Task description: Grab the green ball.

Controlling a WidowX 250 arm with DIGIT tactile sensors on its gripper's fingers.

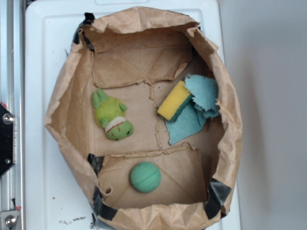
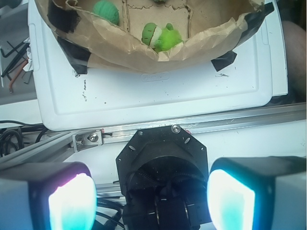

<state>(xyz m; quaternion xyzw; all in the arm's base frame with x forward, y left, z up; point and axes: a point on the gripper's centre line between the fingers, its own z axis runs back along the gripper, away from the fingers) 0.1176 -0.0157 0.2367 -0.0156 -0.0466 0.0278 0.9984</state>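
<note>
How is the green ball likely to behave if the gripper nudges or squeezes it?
The green ball is round and lies free on the flat paper floor, so a nudge would probably roll it. Its ridged surface should give the pads some grip. It looks small and probably light; its softness cannot be judged.

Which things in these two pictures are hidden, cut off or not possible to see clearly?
- Green ball, wrist view: the top edge cuts it off; whole only in the exterior view.
- Plush toy, wrist view: the paper bag's wall covers its lower part.
- Teal cloth, exterior view: the yellow sponge covers part of it.
- Pincer: absent from the exterior view; the wrist view's bottom edge cuts off its pads.
</note>
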